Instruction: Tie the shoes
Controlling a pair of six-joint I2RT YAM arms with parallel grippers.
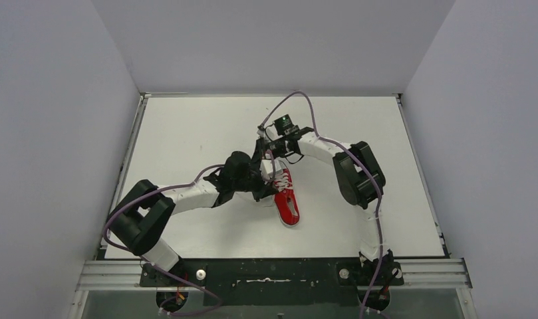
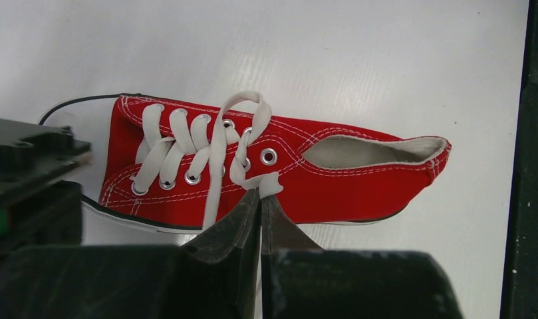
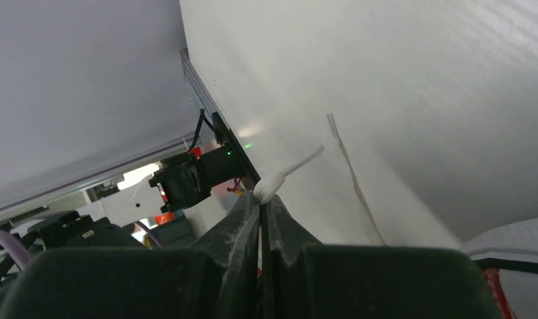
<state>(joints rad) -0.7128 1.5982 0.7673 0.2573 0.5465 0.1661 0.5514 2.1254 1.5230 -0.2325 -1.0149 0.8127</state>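
We see a white table [image 1: 186, 133] boxed in by plain pale grey walls [image 1: 53, 100] on three sides, evenly lit.

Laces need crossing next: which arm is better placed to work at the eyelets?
Probably left: left gripper pinches lace right at the sneaker eyelets; right gripper holds its lace end away from them.
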